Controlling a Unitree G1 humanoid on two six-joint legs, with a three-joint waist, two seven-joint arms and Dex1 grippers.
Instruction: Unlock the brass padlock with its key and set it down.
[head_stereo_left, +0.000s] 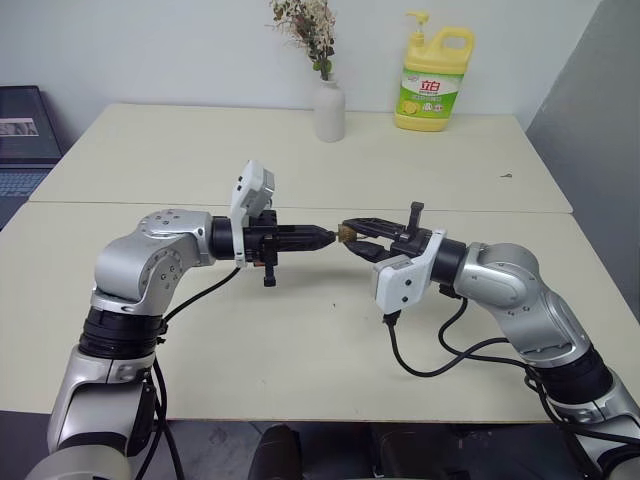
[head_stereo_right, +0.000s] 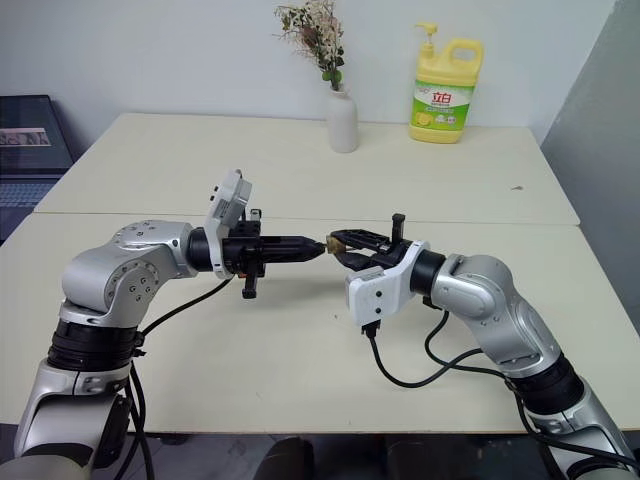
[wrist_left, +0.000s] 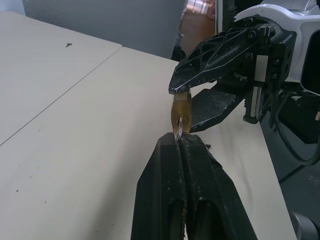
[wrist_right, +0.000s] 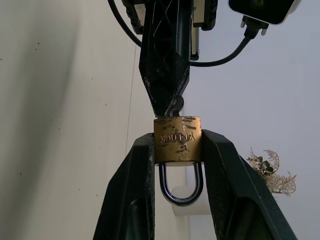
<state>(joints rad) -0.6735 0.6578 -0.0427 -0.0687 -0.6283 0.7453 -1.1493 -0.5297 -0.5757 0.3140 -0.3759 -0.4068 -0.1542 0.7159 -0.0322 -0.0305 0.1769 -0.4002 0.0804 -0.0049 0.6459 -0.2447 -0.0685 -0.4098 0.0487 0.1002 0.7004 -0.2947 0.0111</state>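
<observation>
While the right gripper (wrist_right: 177, 150) clamps the brass padlock (wrist_right: 177, 140) by its body above the middle of the table (head_stereo_left: 300, 370), shackle toward the wrist, the left gripper (wrist_left: 179, 142) is pressed together on the key (wrist_left: 179, 131) at the keyhole.

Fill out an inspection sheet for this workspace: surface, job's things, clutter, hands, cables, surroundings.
Surface: two cream tables pushed together, bare near the arms.
Job's things: brass padlock held above the table, shackle closed; key in its keyhole.
Clutter: white vase with dried flowers, yellow detergent bottle at the far edge; small dark speck.
Hands: right hand shut on the padlock's sides; left hand shut on the key.
Cables: black cable looping on the table under the right arm.
Surroundings: white wall, grey partition at the right.
</observation>
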